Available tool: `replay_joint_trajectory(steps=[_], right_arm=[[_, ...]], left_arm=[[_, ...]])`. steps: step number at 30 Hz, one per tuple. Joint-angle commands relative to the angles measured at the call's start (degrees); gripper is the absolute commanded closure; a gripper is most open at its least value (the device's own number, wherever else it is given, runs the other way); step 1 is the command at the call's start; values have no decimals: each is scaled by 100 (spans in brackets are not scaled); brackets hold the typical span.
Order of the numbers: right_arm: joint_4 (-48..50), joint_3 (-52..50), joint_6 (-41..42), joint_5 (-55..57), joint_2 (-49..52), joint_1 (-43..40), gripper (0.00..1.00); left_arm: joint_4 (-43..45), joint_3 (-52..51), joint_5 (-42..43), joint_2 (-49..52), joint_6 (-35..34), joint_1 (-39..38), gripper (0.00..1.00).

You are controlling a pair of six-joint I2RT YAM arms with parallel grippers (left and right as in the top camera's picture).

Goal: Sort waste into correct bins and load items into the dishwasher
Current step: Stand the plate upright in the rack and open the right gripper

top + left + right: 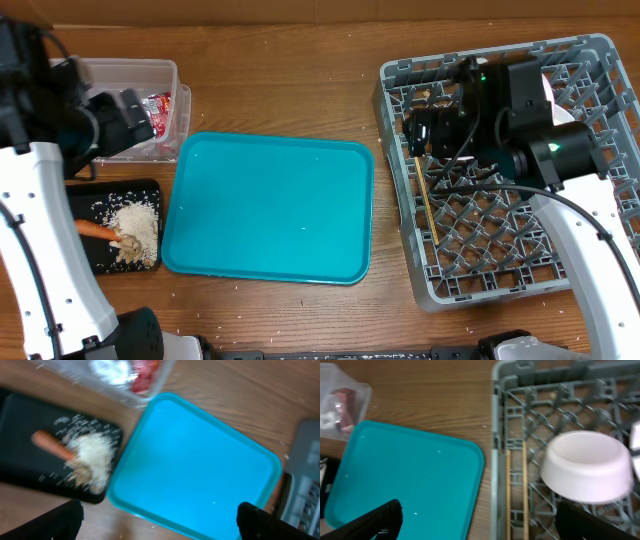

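The grey dishwasher rack (500, 240) stands at the right, with wooden chopsticks (425, 195) lying along its left side. My right gripper (425, 125) hovers open over that side; the right wrist view shows the chopsticks (516, 490) and a white-pink bowl (585, 467) in the rack below its empty jaws (482, 525). At the far left, my left gripper (125, 120) hangs open and empty by the clear tub (130, 75), which holds a red wrapper (160, 105) and a white tissue (112, 370). A carrot (95, 228) and beige scraps (135, 230) lie in the black tray (150, 190).
A large teal tray (268, 208) fills the middle of the wooden table between the bins and the rack, with nothing but a few crumbs on it. Small crumbs dot the wood along the table's front edge. My right arm covers much of the rack's far half.
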Motion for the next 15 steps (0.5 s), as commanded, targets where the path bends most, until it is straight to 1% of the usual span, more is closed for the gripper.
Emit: replay_joint_trajectory(steps=[1, 5, 8, 10, 15], right_arm=[[131, 39, -162, -278, 127, -24, 0], [-48, 382, 15, -98, 356, -164, 0], [-507, 782, 13, -94, 592, -350, 0], [-916, 1003, 15, -31, 754, -470, 0], [-1923, 1102, 9, 203, 903, -667, 0]], left_arm=[[179, -223, 317, 52, 498, -514, 0], [136, -404, 249, 297, 767, -1027, 0], [-175, -501, 162, 562, 848, -1248, 0], [-372, -538, 13, 728, 846, -1292, 0], [-372, -999, 9, 776, 710, -1296, 1]])
